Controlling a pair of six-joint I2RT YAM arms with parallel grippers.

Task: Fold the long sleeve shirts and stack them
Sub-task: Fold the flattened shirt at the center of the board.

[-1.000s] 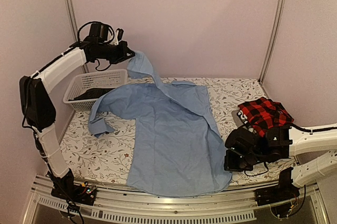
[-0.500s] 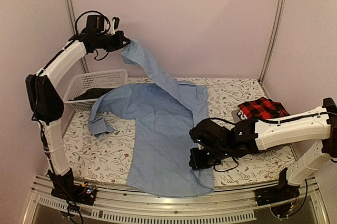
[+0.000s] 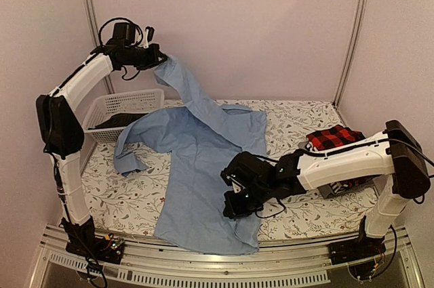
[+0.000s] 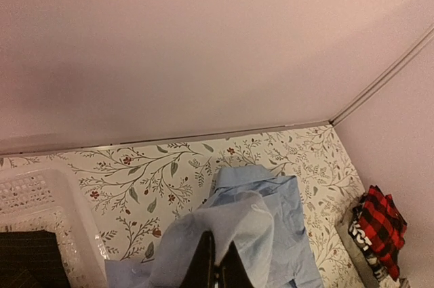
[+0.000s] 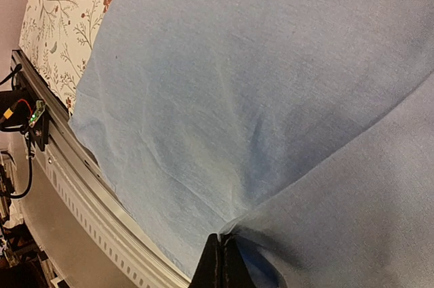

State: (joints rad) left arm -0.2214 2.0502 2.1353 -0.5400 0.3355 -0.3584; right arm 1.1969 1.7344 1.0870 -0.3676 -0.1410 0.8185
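Light blue shirt [image 3: 196,156] lies mid tabletop [image 3: 298,118], long axis near-far, collar far, hem at near edge. Left gripper [image 3: 160,59] is high at far left, jaws pinching a sleeve. Right gripper [image 3: 230,207] is low over the shirt body, jaws pinching its right edge. Plaid shirt [image 3: 337,139] sits at right.

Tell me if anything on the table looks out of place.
The plain light blue button-up shirt overhangs the near edge of the floral table, and one sleeve lies crumpled near the white plastic lattice basket.
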